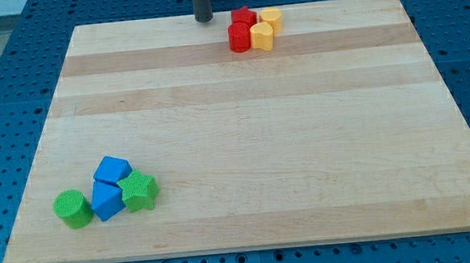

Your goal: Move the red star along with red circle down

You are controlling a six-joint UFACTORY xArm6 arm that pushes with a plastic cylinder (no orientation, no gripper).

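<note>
The red star [244, 16] sits near the board's top edge, right of centre. The red circle [239, 37] lies just below it, touching it. Two yellow blocks crowd them on the right: one [271, 18] beside the star, one [262, 36] beside the circle. My tip [203, 18] is a dark rod end on the board at the top edge, a short way left of the red star and not touching any block.
At the bottom left is a cluster: a green circle [73, 209], two blue blocks [111, 170] [106, 200] and a green star [139, 190]. The wooden board [245, 147] lies on a blue pegboard table.
</note>
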